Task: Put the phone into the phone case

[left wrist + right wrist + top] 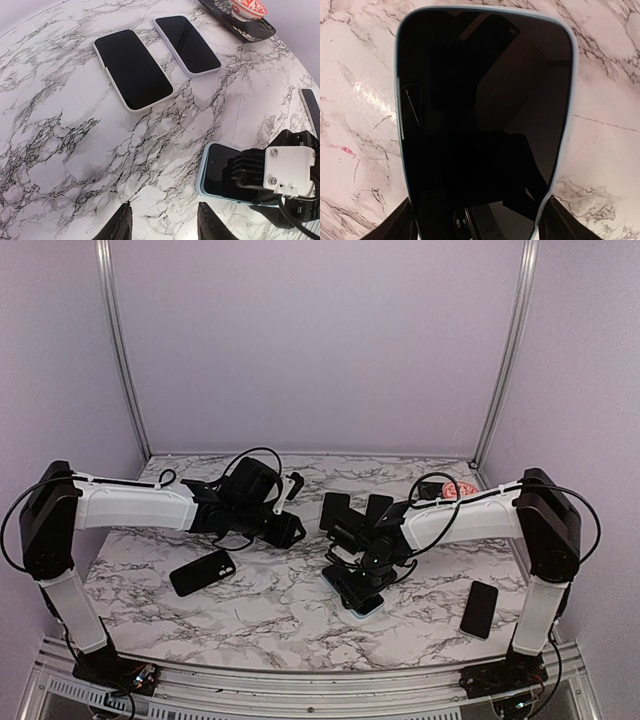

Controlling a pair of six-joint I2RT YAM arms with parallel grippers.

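Observation:
The phone (480, 125), black screen up, sits inside the light blue phone case (568, 100) and lies flat on the marble table (280, 610) right of centre. My right gripper (480, 220) stands over the phone's (368, 604) near end. Its fingers (402, 225) lie against both long sides of the case, and it is closing on the phone. My left gripper (165, 222) hovers open over bare marble just left of the cased phone (215, 170), nothing between its fingers. It is seen from above as the left gripper (290, 528).
Behind the grippers lie a white-cased phone (132, 70) and a lilac-cased phone (187, 44), side by side. A bare black phone (202, 572) lies front left, another black phone (480, 608) front right. A red patterned bowl (248, 7) stands on a dark tray (250, 31) back right.

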